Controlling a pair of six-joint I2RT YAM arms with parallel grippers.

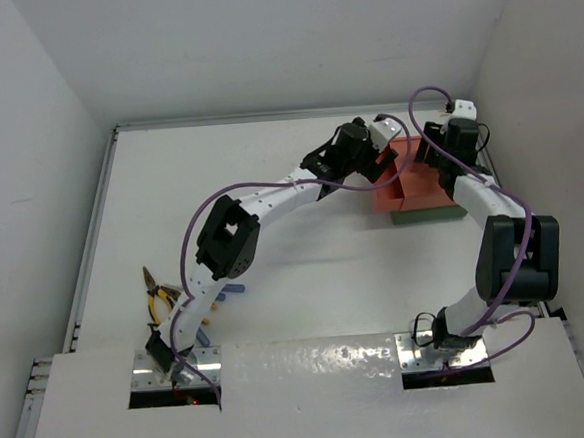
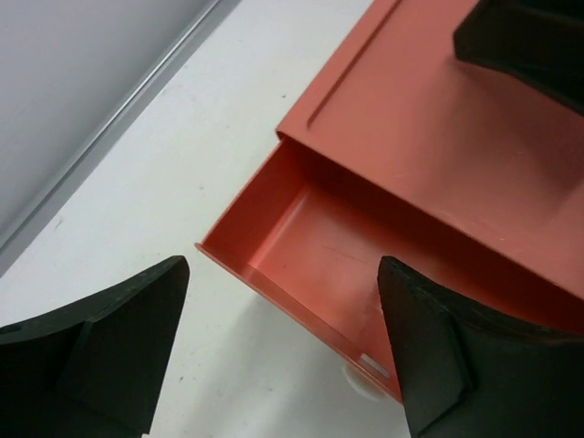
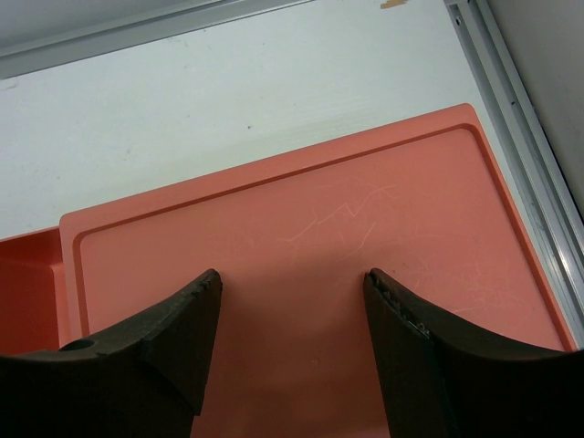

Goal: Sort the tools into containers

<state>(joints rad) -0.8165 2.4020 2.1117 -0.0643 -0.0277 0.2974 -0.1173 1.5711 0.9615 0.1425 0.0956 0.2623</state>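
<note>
The orange-red tray (image 1: 401, 176) sits on the dark green tray (image 1: 432, 212) at the table's far right. My left gripper (image 1: 374, 170) is open at the orange tray's left end. In the left wrist view (image 2: 283, 319) its jaws straddle the low end wall of an open compartment (image 2: 301, 237). My right gripper (image 1: 435, 164) is open and empty just above the tray's flat orange surface (image 3: 301, 228). The yellow-handled pliers (image 1: 157, 301) and a blue-handled screwdriver (image 1: 229, 289) lie at the near left, by the left arm's base.
White walls with metal rails close the table on the left, back and right (image 3: 520, 109). A dark finger of the right gripper (image 2: 525, 46) shows over the orange tray in the left wrist view. The left arm stretches diagonally across the table's middle.
</note>
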